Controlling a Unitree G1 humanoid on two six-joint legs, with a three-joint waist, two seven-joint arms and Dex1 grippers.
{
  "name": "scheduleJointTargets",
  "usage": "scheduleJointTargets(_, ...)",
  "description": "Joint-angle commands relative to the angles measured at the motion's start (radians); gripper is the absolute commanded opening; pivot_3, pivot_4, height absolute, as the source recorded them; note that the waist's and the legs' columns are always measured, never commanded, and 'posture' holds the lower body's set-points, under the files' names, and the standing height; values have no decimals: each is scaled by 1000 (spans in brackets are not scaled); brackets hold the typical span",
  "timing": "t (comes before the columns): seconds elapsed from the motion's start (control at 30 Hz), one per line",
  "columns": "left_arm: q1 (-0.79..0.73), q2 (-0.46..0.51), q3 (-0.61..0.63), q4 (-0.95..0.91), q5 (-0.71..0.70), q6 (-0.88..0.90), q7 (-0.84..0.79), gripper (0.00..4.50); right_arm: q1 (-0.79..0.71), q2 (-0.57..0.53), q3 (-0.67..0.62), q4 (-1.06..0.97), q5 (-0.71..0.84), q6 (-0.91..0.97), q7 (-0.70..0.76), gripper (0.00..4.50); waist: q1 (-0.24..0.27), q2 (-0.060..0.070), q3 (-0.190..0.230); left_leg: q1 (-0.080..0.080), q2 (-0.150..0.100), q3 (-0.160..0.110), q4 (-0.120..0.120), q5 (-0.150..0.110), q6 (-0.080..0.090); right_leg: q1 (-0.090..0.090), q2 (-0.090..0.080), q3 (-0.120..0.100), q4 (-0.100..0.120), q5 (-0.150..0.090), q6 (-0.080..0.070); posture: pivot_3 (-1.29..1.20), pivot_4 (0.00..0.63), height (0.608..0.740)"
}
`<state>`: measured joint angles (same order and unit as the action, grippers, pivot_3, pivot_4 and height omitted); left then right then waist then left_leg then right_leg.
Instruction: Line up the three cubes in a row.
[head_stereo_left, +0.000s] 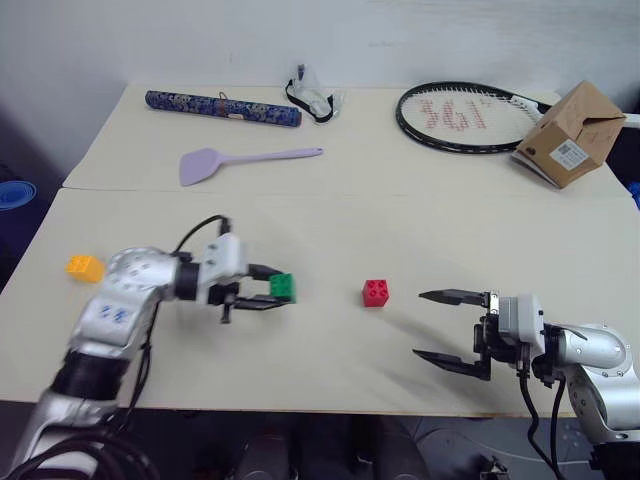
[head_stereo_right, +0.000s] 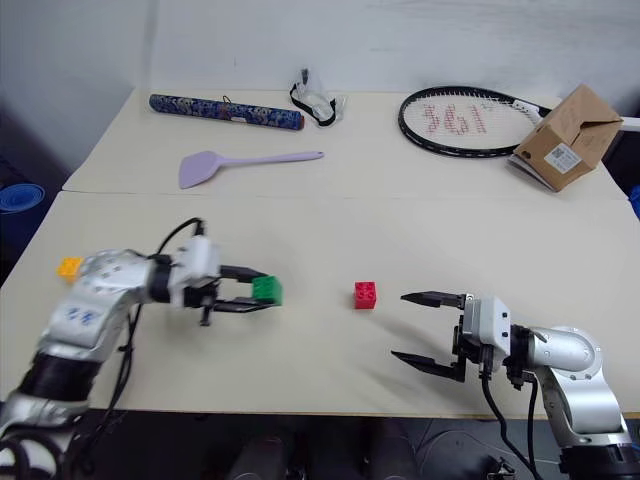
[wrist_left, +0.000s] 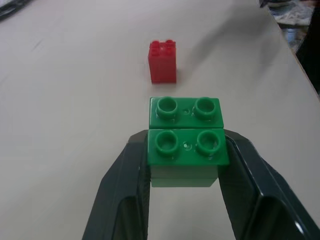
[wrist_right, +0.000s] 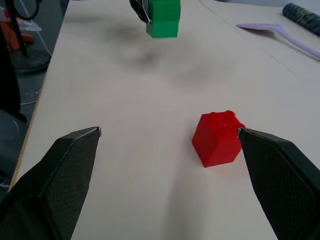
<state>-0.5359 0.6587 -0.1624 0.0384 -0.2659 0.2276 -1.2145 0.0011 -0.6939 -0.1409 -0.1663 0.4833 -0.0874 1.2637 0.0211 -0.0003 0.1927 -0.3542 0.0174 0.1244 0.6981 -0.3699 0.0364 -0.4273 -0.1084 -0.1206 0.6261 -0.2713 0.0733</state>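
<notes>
My left gripper (head_stereo_left: 270, 288) is shut on the green cube (head_stereo_left: 283, 288), holding it just above the table, left of centre. In the left wrist view the green cube (wrist_left: 186, 135) sits between the two black fingers (wrist_left: 122, 190), studs up. The red cube (head_stereo_left: 376, 292) rests on the table to the right of it, also in the right wrist view (wrist_right: 218, 138). The yellow-orange cube (head_stereo_left: 85, 267) lies near the table's left edge, behind my left arm. My right gripper (head_stereo_left: 440, 328) stands open to the right of the red cube, pointing toward it, with nothing between its fingers.
Along the far side of the table (head_stereo_left: 330, 205) lie a dark patterned tube (head_stereo_left: 222, 108), a lilac spatula (head_stereo_left: 240, 161), a small bundle of straps (head_stereo_left: 312, 97), a tennis racket (head_stereo_left: 462, 117) and a brown cardboard box (head_stereo_left: 571, 134).
</notes>
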Motion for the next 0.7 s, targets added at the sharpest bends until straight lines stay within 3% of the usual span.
scheduleJointTargets(0.03, -72, -35, -76, 116, 65, -22, -28, 1495, 3, 4, -31, -42, 20, -3, -37, 4500, -3, 0, 0, 0, 0, 0, 0, 0, 0, 0, 0, 0, 0, 0, 0, 0, 150, 740)
scheduleJointTargets(0.27, -156, -127, -115, 250, 108, -9, -12, 1495, 58, 16, -55, -69, 6, -27, -108, 4500, 2, 0, 0, -1, 1, -1, 2, 0, 1, 0, 0, 1, 0, 0, 0, 0, 150, 740)
scheduleJointTargets(0.53, -158, -147, -127, 294, 160, -97, -8, 1495, 68, -7, -53, -43, -4, -54, -98, 4500, 2, -1, 0, -1, -1, -2, 2, 2, 3, 0, -4, 1, -1, 1, 2, 0, 150, 740)
scheduleJointTargets(0.7, -164, -140, -105, 281, 143, -49, -19, 1495, 79, -14, -36, -29, -28, -84, -73, 4500, 3, -1, 0, -1, -1, -2, 2, 2, 3, 1, -5, 1, -2, 1, 2, 0, 150, 740)
